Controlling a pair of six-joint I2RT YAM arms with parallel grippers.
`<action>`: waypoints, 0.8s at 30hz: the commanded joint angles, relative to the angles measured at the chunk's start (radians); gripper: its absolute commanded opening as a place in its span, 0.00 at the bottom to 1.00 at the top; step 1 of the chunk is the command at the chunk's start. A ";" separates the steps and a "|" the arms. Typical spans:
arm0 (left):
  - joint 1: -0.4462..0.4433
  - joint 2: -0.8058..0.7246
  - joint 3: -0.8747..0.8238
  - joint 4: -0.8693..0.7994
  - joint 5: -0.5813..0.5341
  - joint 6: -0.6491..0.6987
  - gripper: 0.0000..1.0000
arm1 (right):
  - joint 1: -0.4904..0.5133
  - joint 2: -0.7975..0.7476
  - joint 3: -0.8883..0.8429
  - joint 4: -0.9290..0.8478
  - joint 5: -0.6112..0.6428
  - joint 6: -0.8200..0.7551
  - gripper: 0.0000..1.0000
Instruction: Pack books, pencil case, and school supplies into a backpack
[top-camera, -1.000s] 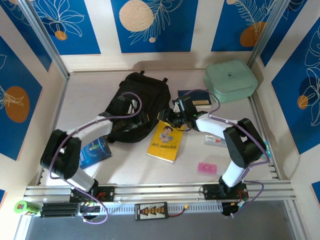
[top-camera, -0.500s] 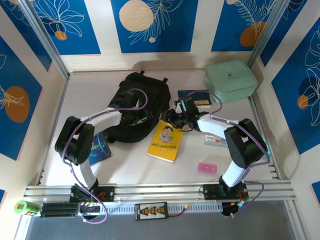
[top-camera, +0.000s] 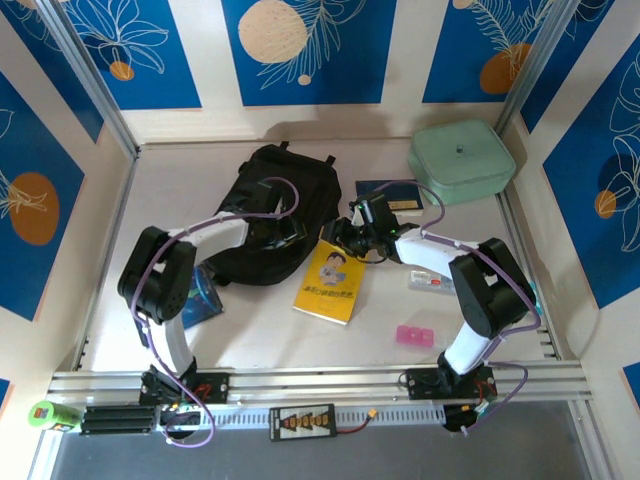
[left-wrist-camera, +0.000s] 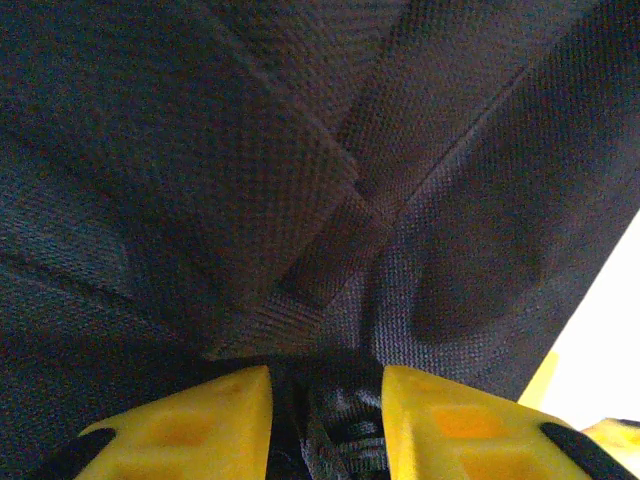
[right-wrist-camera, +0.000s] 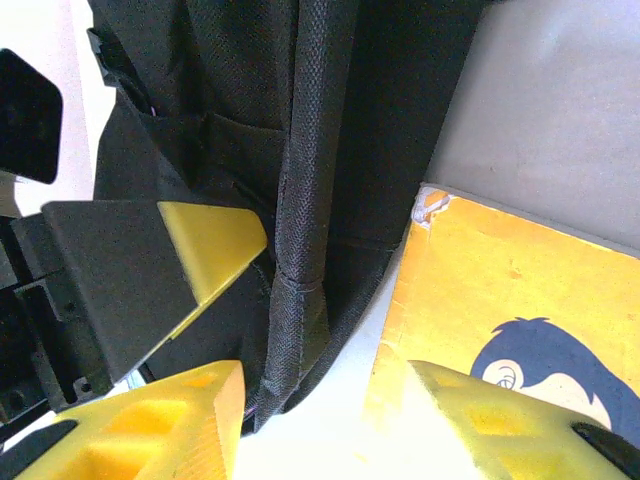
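Observation:
The black backpack (top-camera: 262, 190) lies flat at the middle back. My left gripper (top-camera: 290, 235) is at its lower right edge, and its yellow jaws (left-wrist-camera: 328, 385) are closing on a fold of black webbing from the backpack (left-wrist-camera: 300, 150). My right gripper (top-camera: 342, 236) is open just right of that edge. In the right wrist view it (right-wrist-camera: 325, 375) straddles a padded strap of the backpack (right-wrist-camera: 315, 150) and bare table. The yellow book (top-camera: 328, 285) lies below it, its corner (right-wrist-camera: 500, 290) under one finger. A navy book (top-camera: 392, 194) lies behind, and a blue book (top-camera: 198, 300) is half hidden under my left arm.
A mint green padded case (top-camera: 460, 160) stands at the back right. A clear packet (top-camera: 432, 283) and a pink block (top-camera: 415, 335) lie right of the yellow book. One left fingertip (right-wrist-camera: 205, 240) pokes into the right wrist view, close to my right gripper.
My left arm has swung inward and its gripper has slid right along the backpack to its lower right edge, jaws narrowing. The right gripper has barely moved.

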 joint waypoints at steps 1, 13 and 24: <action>-0.016 0.016 0.033 -0.014 0.045 -0.007 0.31 | -0.003 -0.032 -0.001 -0.027 0.002 -0.012 0.46; -0.020 0.037 0.049 -0.030 0.032 0.007 0.25 | 0.013 -0.035 -0.001 -0.034 0.018 -0.020 0.45; -0.020 -0.016 0.062 -0.110 -0.042 0.060 0.00 | 0.014 -0.054 -0.006 -0.038 0.029 -0.015 0.45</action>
